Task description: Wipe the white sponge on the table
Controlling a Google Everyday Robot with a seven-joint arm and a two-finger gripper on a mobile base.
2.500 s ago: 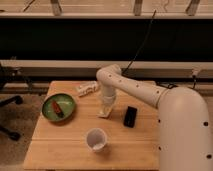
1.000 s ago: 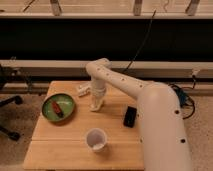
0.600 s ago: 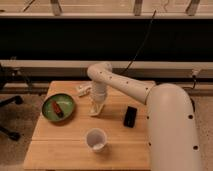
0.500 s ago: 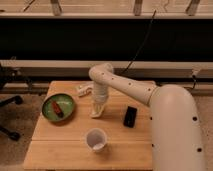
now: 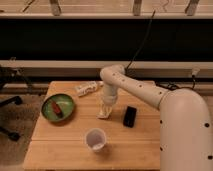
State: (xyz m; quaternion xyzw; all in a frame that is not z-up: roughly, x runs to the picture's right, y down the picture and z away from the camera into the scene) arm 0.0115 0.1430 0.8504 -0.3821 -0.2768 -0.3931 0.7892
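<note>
One white robot arm reaches from the large rounded body at the right edge of the scene across to the middle of the light wooden plank worktop, bends at a rounded elbow joint and points straight down. At its lower end the gripper sits low over the boards, right at the small cream-white soft sponge, which it holds near the centre of the worktop. The sponge shows directly under and around the tip of the gripper, so the two appear to be touching, with the pale block peeking out at the near and left side of the tip. The fingers are closed on the sponge, and their pale colour blends with the sponge.

Just right of the sponge, close but apart from it, lies a flat black rectangular device. On the far side, left of the arm's vertical section, an elongated lumpy white object rests on the boards. Further left sits a round green plate carrying a small red-orange item. Nearer the front edge, left of the sponge, stands a white round cup, upright with its mouth facing up.
</note>
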